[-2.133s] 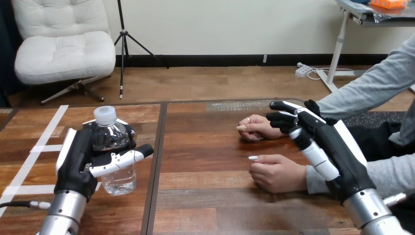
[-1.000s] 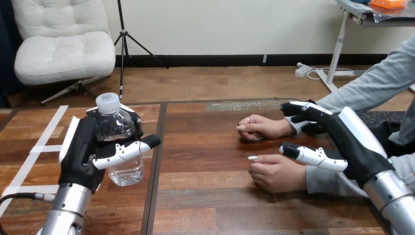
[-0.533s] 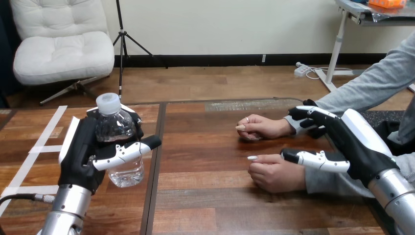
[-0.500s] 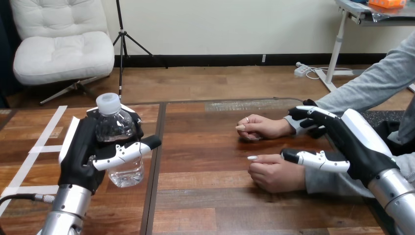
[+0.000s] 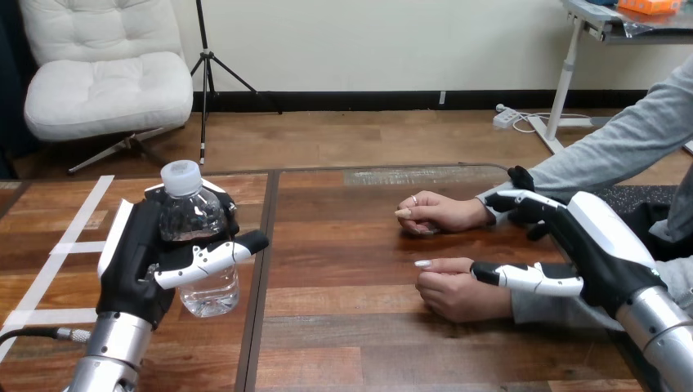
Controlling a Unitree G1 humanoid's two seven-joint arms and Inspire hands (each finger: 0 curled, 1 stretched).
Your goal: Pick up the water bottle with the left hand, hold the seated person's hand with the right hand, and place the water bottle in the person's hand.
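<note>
A clear water bottle (image 5: 193, 214) with a white cap stands upright at the table's left. My left hand (image 5: 133, 263) is shut on it, with fingers behind it and the thumb across its front. I cannot tell whether its base touches the wood. The person's two hands rest on the table at the right, a far one (image 5: 437, 212) and a near one (image 5: 458, 290), both loosely curled. My right hand (image 5: 603, 245) is open over the near wrist. Its thumb lies along that wrist's top, and its fingers reach toward the far sleeve cuff. Nothing is gripped there.
The wooden table (image 5: 351, 335) has a seam running front to back just right of the bottle. White tape strips (image 5: 61, 245) mark its left part. The person's grey-sleeved arms (image 5: 621, 147) come in from the right edge.
The right hand has sunk a little and its thumb now lies lower along the near wrist. The bottle in my left hand sits slightly higher than at first.
</note>
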